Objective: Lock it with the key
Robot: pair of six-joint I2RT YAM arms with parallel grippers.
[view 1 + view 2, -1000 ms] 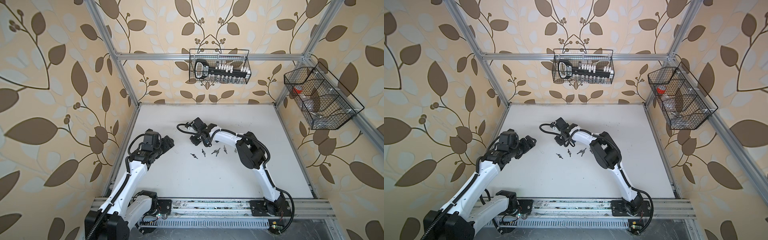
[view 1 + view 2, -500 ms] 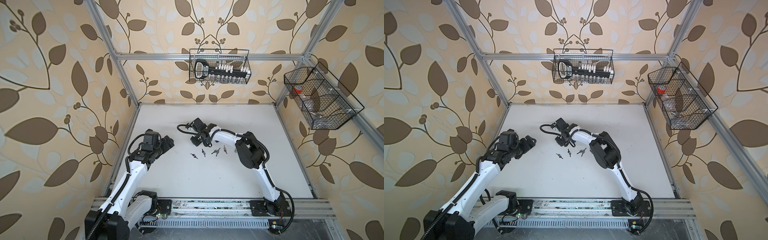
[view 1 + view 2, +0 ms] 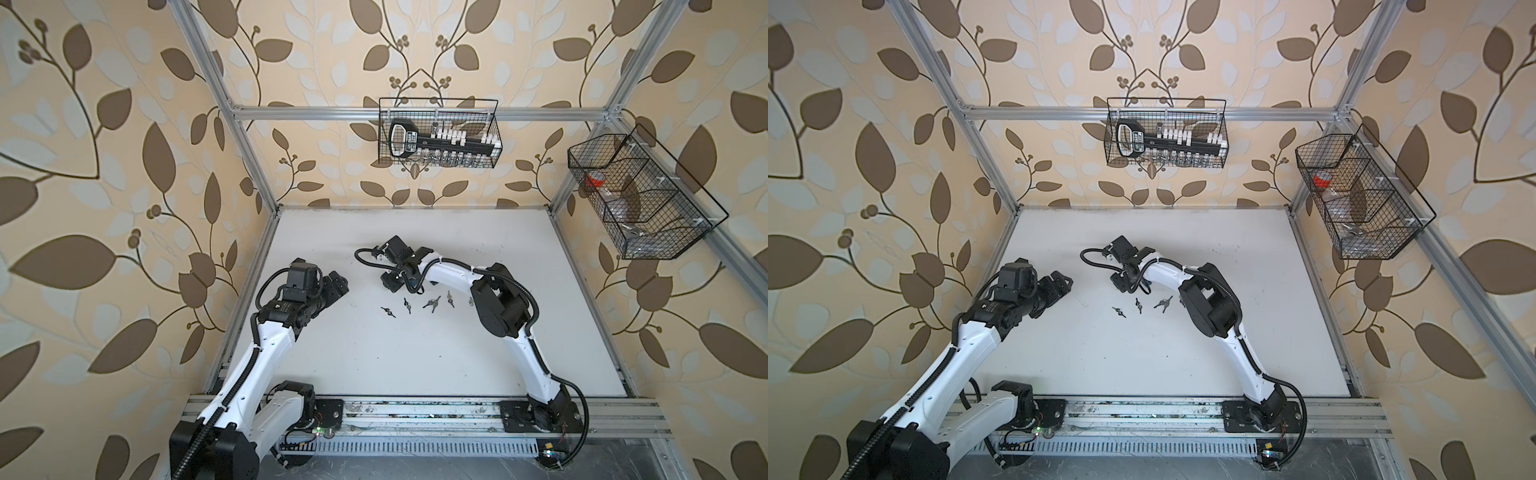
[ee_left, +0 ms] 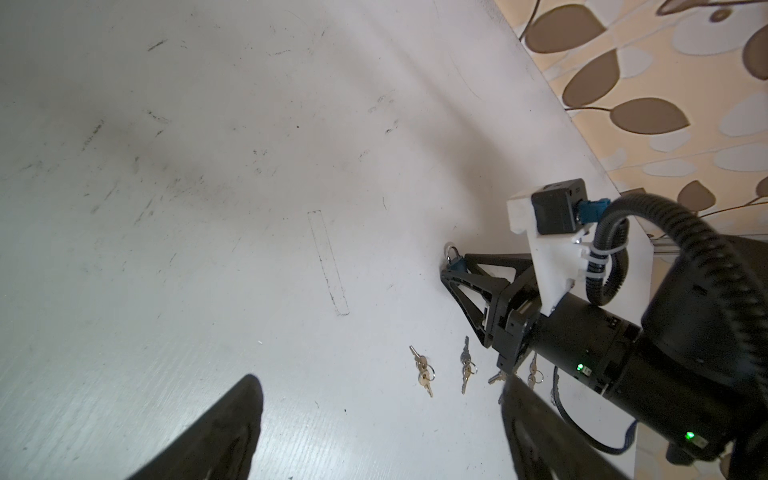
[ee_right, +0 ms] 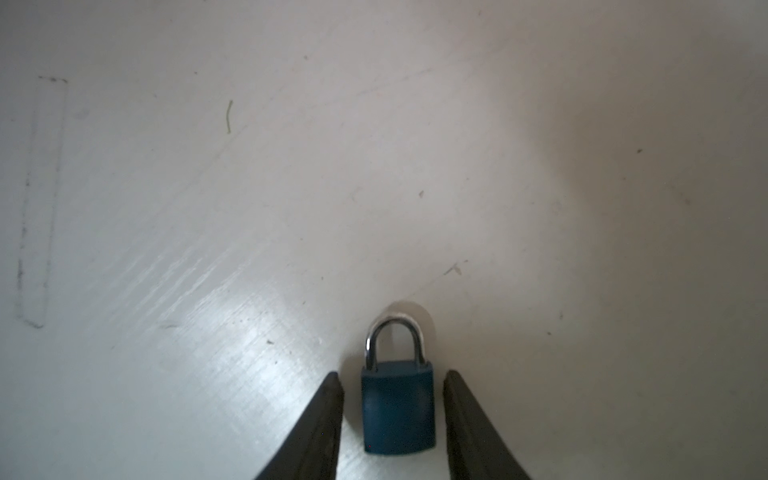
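right gripper (image 5: 392, 376): released, straddling small blue padlock with silver shackle (image 5: 397, 409), not touching | left gripper (image 4: 378, 380): spread wide, empty | ringed metal keys (image 4: 424, 371) on white table (image 4: 187, 166)

The padlock (image 5: 397, 409) has a matt dark-blue body, maybe plastic-coated, and a shiny polished metal shackle (image 5: 371, 349). The white table (image 5: 291, 187) is smooth with a slight sheen but pretty scuffed and scratched, and the keys (image 4: 423, 365) are bare metal, some brassy, some silvery. The basket (image 3: 436, 99) is thin black wire, and the frame (image 3: 311, 112) looks like dull aluminium.
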